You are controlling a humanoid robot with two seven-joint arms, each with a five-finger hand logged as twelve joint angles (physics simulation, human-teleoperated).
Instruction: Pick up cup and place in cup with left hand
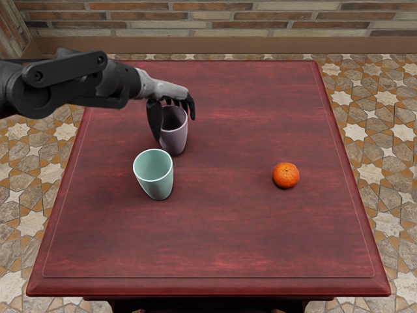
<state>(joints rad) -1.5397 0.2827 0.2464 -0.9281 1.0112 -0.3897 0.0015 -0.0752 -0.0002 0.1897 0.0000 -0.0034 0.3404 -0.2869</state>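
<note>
**Left hand angled down, thumb and fingers apart**

I have my left arm in from the left edge of the head view, stretched toward the right, its bulky black links leading to a paler wrist. From there the grey back of my hand faces up and slopes down slightly to the right. My dark fingers bend downward from the knuckles, the one nearest the right hooked at its end. My thumb hangs steeply on the left side, with a wide gap between it and that finger.
</note>
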